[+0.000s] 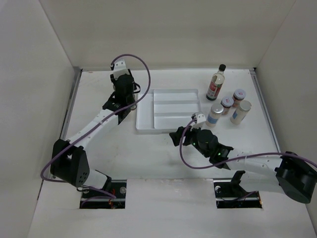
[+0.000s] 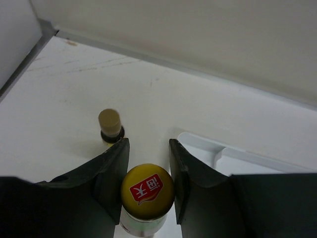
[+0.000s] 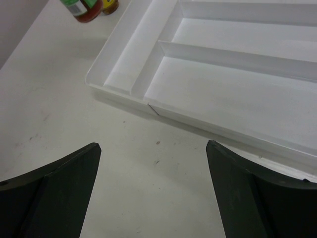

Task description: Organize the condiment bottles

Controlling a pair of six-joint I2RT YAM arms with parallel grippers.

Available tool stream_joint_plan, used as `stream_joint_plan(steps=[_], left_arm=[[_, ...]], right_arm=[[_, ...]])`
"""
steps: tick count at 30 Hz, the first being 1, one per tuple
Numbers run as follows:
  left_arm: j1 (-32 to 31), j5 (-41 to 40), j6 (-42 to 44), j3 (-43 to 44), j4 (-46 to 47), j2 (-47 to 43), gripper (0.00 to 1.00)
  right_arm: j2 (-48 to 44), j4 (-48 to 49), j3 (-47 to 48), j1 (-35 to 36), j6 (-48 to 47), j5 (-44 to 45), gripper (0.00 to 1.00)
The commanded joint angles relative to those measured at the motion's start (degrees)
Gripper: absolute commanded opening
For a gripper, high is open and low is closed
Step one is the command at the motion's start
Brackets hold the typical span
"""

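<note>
At 9 o'clock of divided tray (image 1: 171,119): gripping yellow-capped red sauce bottle (image 2: 147,191) with left gripper (image 2: 148,153), jaws closed on it; tiny brown bottle (image 2: 110,126) just beside. Holding right gripper (image 3: 153,148) wide, empty, at 6 o'clock. Five other containers (image 1: 227,103) clustered at 2 o'clock. Nothing in tray; judging task barely begun.

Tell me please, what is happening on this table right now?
The left gripper is closed on the yellow-capped sauce bottle, just left of the white tray. A tiny brown bottle stands close by, untouched. The right gripper is open and holds nothing; it hangs over the table at the tray's near edge. A tall black-capped bottle, two pale-lidded jars and two white shakers stand grouped right of the tray. Nothing is in the tray.
</note>
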Motion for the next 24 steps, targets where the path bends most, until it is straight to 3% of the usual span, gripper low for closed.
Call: stream_joint_plan(steps=[1,12,20,22,24], left_arm=[[-1.68,0.55,0.58,7.69,7.10,0.45,0.17],[-2.91,4.42,0.67,21.40,8.68,18.46,0.15],[-3.00,6.01,0.40,17.73,14.91,23.40,0.16],[-3.17,5.57,0.40,15.53,17.02,23.40,0.21],[-3.35,5.13,0.40,13.51,18.61,22.53,0.33]], right_arm=[[-1.44,3.41,1.43,0.49,-0.32,0.92,0.95],[-2.58,3.41,0.55,-0.21,-0.23,0.92,0.97],[-2.59,3.41,0.29,-0.83,-0.14,0.75,0.97],[-2.58,3.41,0.29,-0.83,-0.14,0.84,0.97],[-2.58,3.41,0.29,-0.83,-0.14,0.92,0.97]])
